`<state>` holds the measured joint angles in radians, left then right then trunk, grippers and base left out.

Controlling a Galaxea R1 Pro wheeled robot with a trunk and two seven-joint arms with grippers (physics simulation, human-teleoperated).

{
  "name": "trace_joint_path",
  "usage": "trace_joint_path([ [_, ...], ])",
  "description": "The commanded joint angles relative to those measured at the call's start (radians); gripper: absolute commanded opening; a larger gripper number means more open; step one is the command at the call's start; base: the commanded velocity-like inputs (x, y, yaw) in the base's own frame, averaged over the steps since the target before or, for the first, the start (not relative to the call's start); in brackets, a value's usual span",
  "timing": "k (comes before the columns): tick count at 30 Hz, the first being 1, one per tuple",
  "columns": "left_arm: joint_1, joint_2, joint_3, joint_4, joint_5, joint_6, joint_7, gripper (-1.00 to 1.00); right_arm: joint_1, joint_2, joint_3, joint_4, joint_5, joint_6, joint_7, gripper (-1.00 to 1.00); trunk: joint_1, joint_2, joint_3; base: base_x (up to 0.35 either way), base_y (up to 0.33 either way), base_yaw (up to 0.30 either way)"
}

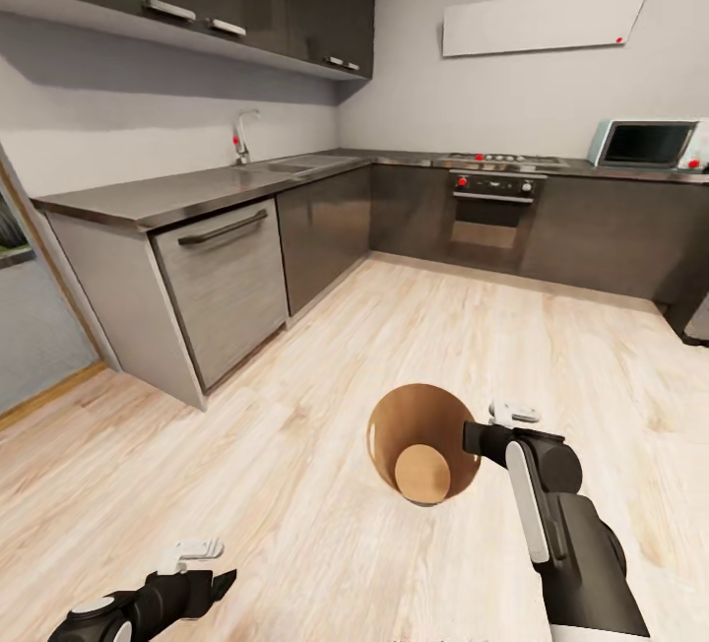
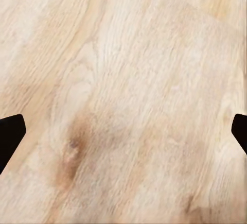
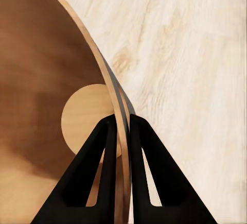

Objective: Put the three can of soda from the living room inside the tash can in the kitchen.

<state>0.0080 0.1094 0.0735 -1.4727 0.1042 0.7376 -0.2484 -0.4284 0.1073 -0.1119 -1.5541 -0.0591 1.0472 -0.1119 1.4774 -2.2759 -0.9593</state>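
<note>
Right gripper pinching the tash can's rim in the kitchen.

In the head view, the tash can (image 1: pixel 423 445) hung from the right gripper above the pale floor (image 1: pixel 295 425), its bottom bare, no soda can visible. The left gripper (image 1: pixel 202 573) hung low. In the left wrist view, its fingertips (image 2: pixel 10 134) were spread wide, holding nothing. In the right wrist view, the right gripper (image 3: pixel 122 123) was clenched on the bin's wall (image 3: pixel 103 74).
</note>
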Motion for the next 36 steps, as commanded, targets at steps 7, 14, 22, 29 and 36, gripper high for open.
trace_joint_path([
  [7,0.000,0.001,-0.001,0.000,0.000,-0.001,0.000,1.00,-0.001,0.000,0.000,-0.002,-0.016,0.000,0.004,-1.00,0.000,0.000,0.000,0.000,0.000,-0.281],
  [14,0.000,0.001,-0.001,0.000,0.000,-0.001,0.001,1.00,-0.001,0.000,0.001,-0.003,-0.016,0.000,0.004,-1.00,0.000,0.000,0.000,0.000,0.000,-0.281],
  [22,0.000,0.000,-0.003,0.002,0.000,-0.001,0.001,1.00,0.000,0.000,0.001,-0.003,-0.016,0.000,0.004,-1.00,0.000,0.000,0.000,0.000,0.000,-0.281],
  [29,0.001,0.000,-0.002,0.002,0.000,-0.001,0.001,1.00,-0.001,0.000,0.001,-0.003,-0.017,0.000,0.004,-1.00,0.000,0.000,0.000,0.000,0.000,-0.281],
  [36,0.000,0.000,-0.002,0.002,0.000,-0.001,0.001,1.00,-0.001,0.000,0.002,-0.002,-0.018,0.000,0.004,-1.00,0.000,0.000,0.000,0.000,0.000,-0.281],
])
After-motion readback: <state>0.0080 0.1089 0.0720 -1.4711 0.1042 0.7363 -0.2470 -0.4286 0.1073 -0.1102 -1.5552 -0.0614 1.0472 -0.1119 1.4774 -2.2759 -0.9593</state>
